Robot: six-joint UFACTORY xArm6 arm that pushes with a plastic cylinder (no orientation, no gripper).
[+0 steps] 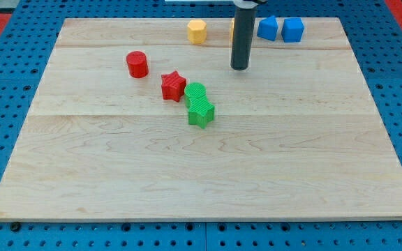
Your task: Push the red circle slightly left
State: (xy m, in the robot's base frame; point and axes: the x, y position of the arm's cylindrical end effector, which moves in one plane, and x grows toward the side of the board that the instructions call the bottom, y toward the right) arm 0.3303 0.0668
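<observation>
The red circle (137, 64) stands on the wooden table (201, 174), toward the view's upper left. To its right and slightly lower lies a red star (174, 86), near but apart. Past the star, a green circle (195, 92) touches a green block (201, 112) of unclear shape. My tip (239, 67) rests well right of the red circle, touching no block. The rod has no fingers to spread or close. Up and right of the circle sits a yellow block (197, 31); the rod partly hides another yellow piece (232, 28). Farther right stand two blue blocks (267, 28) (293, 30).
</observation>
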